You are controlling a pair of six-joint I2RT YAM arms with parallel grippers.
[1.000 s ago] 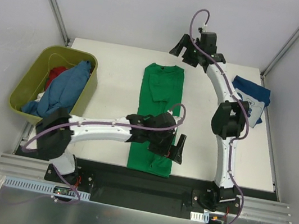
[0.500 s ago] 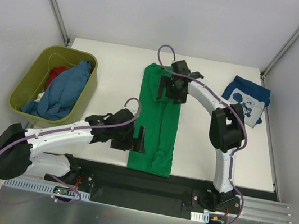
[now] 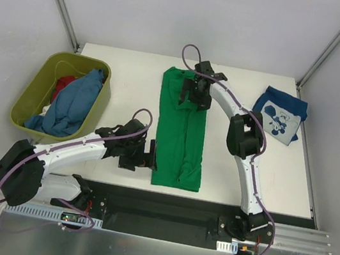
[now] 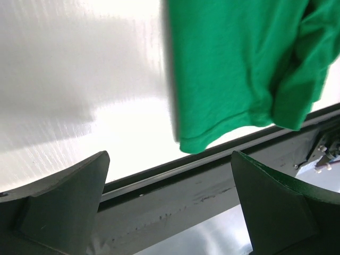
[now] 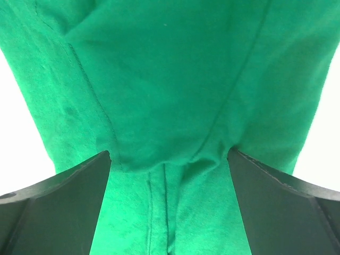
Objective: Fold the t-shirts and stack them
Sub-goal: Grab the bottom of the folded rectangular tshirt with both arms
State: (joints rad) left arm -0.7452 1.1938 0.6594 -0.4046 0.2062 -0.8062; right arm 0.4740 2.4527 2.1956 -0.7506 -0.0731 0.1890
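Green t-shirt (image 3: 181, 136): long folded strip, flat on the table (image 3: 133, 76). Right gripper (image 3: 191, 95) is spread wide and empty over the strip's far end; whether it touches the cloth is unclear. Left gripper (image 3: 150, 157) is spread wide and empty just off the near left corner, by the table's front edge. Navy t-shirt (image 3: 280, 116) lies well to the right gripper's right. Olive tub (image 3: 38, 84) holding a blue shirt (image 3: 74, 99) and a red shirt (image 3: 67, 81), mostly hidden, stands well to the left gripper's left
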